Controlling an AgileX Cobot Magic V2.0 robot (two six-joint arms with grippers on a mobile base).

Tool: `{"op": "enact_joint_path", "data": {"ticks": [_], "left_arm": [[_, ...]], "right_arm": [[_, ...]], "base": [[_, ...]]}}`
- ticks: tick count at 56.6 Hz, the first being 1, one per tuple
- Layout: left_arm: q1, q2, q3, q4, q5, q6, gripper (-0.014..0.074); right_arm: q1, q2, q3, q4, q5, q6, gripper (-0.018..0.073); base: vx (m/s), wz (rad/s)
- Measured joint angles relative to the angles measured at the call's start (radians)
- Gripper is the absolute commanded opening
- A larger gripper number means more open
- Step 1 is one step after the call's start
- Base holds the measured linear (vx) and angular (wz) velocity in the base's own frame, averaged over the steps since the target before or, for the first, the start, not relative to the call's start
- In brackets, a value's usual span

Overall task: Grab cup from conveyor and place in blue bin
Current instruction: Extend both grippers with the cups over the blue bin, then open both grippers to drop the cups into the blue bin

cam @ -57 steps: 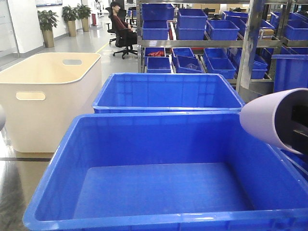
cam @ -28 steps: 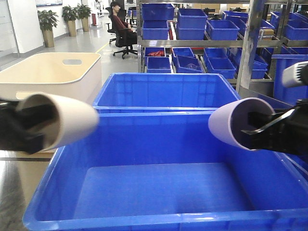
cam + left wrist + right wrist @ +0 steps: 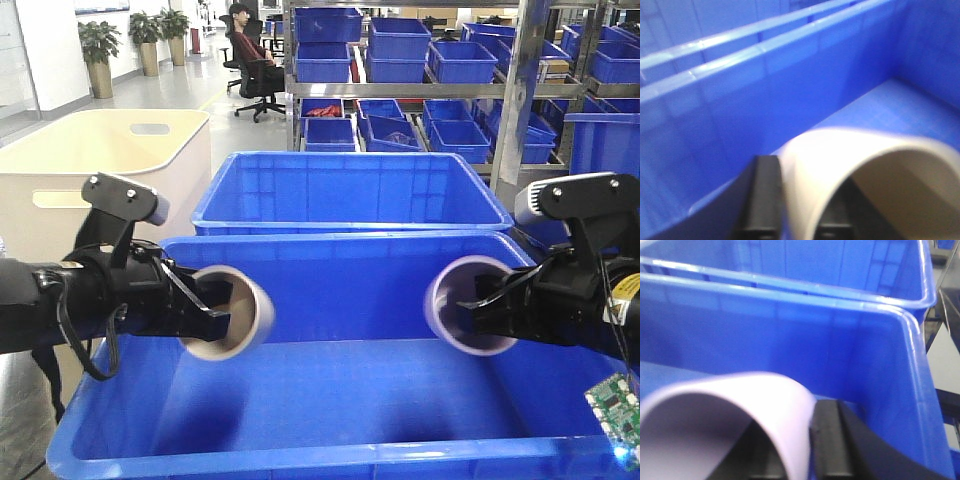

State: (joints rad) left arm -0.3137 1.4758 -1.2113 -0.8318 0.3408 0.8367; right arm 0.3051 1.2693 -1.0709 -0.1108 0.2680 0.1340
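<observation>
Swing inward just completed; left fingers (image 3: 188,292) clamp the white cylindrical cup (image 3: 248,318), right fingers (image 3: 492,296) the lilac cylindrical cup (image 3: 443,305), both over the deep bright-blue plastic bin (image 3: 340,290); release looks next.

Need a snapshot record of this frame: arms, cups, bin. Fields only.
blue bin: floor bare, no cup lying in it
left end effector: shut on white cup, held over blue bin
right end effector: shut on lilac cup, held over blue bin
cup pose: both tipped sideways, off the floor
behind: second bin, cream tub
</observation>
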Motion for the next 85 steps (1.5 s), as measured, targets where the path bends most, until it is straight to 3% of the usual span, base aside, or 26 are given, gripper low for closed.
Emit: {"op": "enact_joint_path", "data": {"ticks": [8, 18, 26, 43, 48, 85], "left_arm": [[0.000, 0.005, 0.000, 0.000, -0.007, 0.000, 0.0526], [0.000, -0.028, 0.000, -0.001, -0.015, 0.000, 0.0489], [0.000, -0.130, 0.000, -0.001, -0.021, -0.002, 0.0384], [0.000, -0.398, 0.008, 0.009, 0.040, 0.000, 0.0064], [0.000, -0.459, 0.040, 0.018, 0.031, 0.000, -0.0010], [0.000, -0.525, 0.072, 0.034, 0.026, 0.000, -0.0008]], "right_arm": [[0.000, 0.002, 0.000, 0.000, -0.005, 0.000, 0.0485], [0.000, -0.019, 0.000, 0.000, -0.013, 0.000, 0.0503], [0.000, -0.092, 0.000, 0.000, -0.016, 0.000, 0.0400], [0.000, -0.271, 0.000, 0.000, 0.033, 0.000, -0.0017], [0.000, -0.296, 0.000, 0.000, 0.034, 0.000, -0.0015], [0.000, -0.301, 0.000, 0.000, 0.041, 0.000, -0.0012]], "base": [[0.00, 0.00], [0.00, 0.00], [0.00, 0.00], [0.00, 0.00], [0.00, 0.00], [0.00, 0.00]]}}
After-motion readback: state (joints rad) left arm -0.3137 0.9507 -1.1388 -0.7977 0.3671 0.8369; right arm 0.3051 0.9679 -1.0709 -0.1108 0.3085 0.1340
